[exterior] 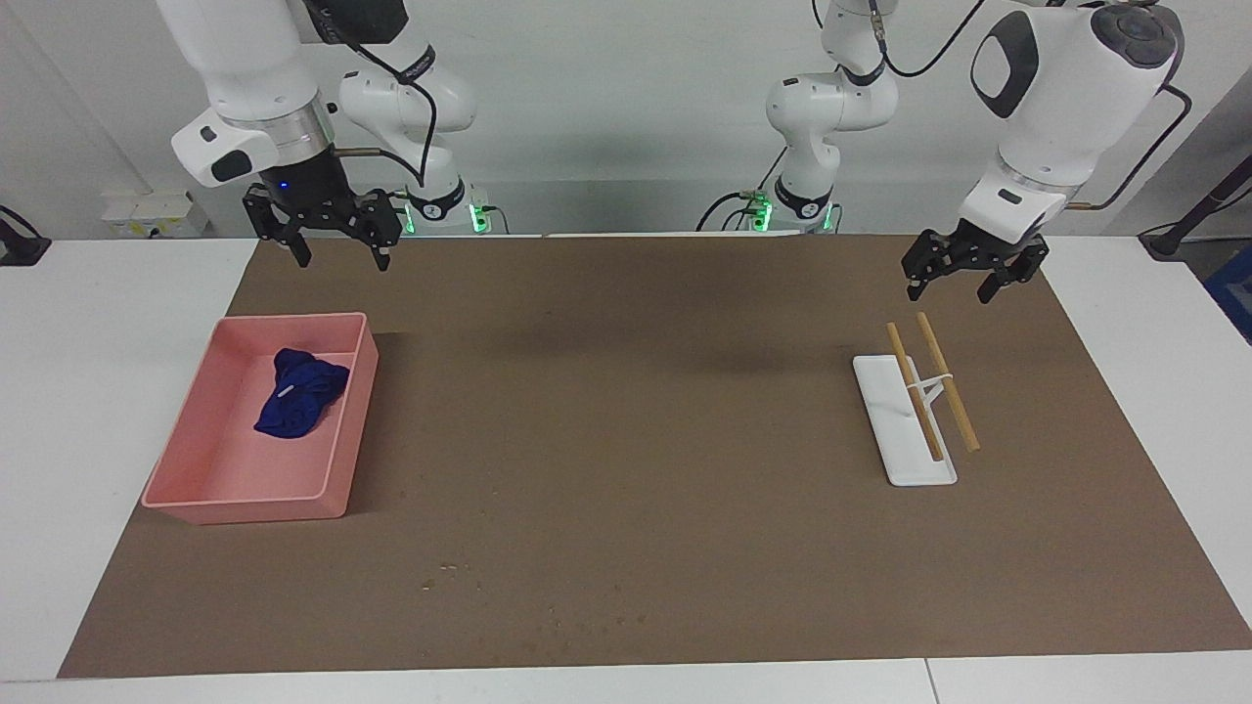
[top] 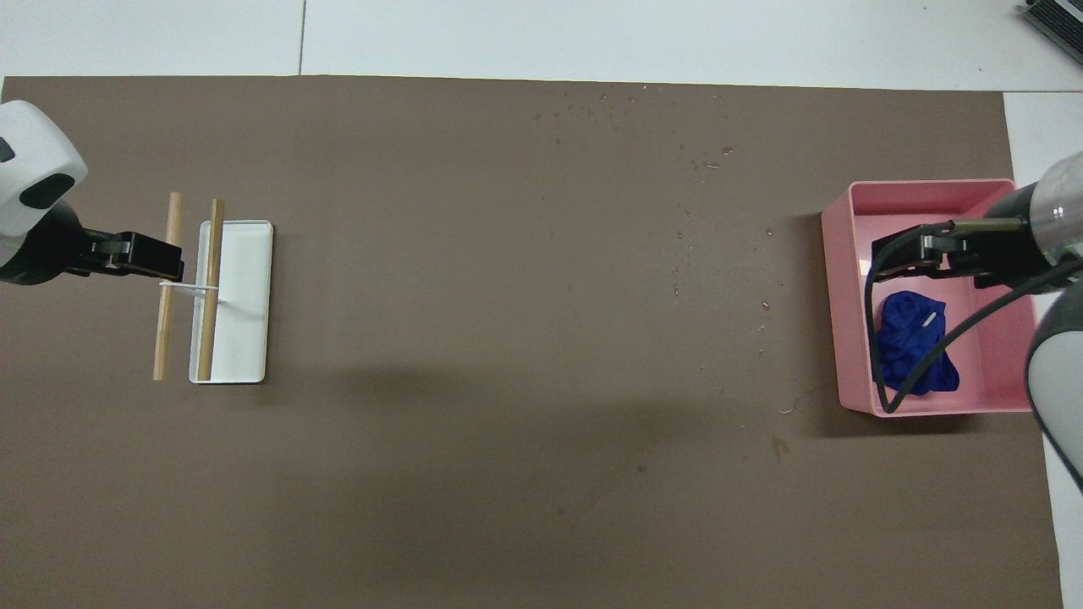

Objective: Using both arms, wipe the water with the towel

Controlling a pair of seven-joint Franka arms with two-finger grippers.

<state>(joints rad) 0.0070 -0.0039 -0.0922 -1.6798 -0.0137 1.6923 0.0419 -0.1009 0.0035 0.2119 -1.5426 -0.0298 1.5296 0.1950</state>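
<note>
Towel [exterior: 296, 395] crumpled in pink tray [exterior: 201, 482], right hand [exterior: 335, 251] spread wide, empty, raised above it

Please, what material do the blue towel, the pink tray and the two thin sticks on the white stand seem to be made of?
The towel looks like soft matte fabric: it lies crumpled in folds. The pink tray seems to be smooth moulded plastic, with even colour, thin walls and rounded corners. The two sticks look like pale unpainted wood or bamboo; which one I cannot tell. The white stand under them is probably plastic, plain and smooth.
</note>
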